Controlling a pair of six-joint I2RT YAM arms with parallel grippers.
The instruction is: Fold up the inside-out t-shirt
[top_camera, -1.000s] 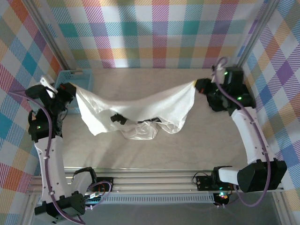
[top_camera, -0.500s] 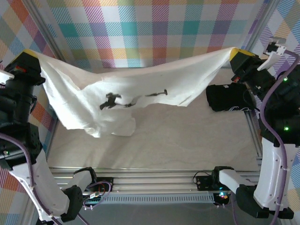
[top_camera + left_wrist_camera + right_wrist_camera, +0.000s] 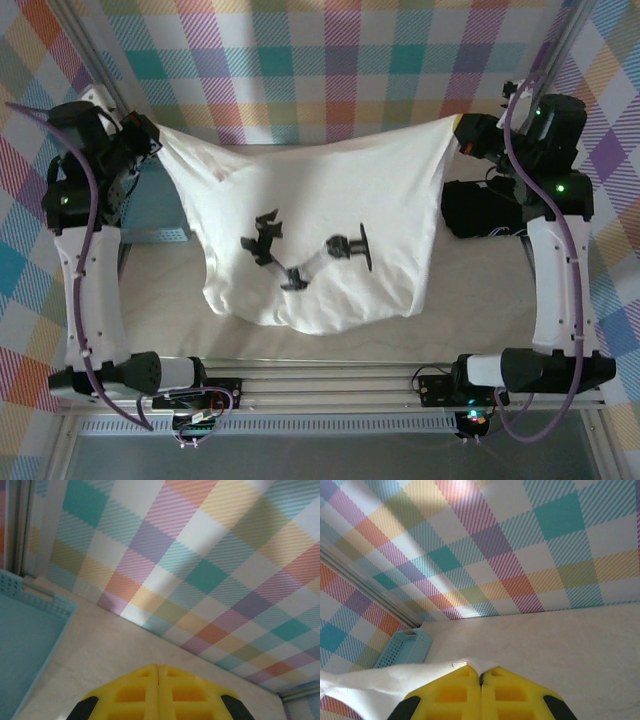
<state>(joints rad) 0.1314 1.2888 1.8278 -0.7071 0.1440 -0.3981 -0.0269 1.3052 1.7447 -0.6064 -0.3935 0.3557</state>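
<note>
Left tool at 10 o'clock and right tool at 2 o'clock each pinch shut on the inside-out t-shirt, which hangs spread between them.
Thin, slick fabric may slip a pinch if pulled tauter, dropping one corner.

— Is anything reading as a word, label, brand or number here?
— Nothing is reading clearly. Dark marks are showing on the inside-out t-shirt, but they are forming no legible letters.

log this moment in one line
left gripper: jaws shut on t-shirt | right gripper: jaws shut on t-shirt | t-shirt: stretched between them, hanging
</note>
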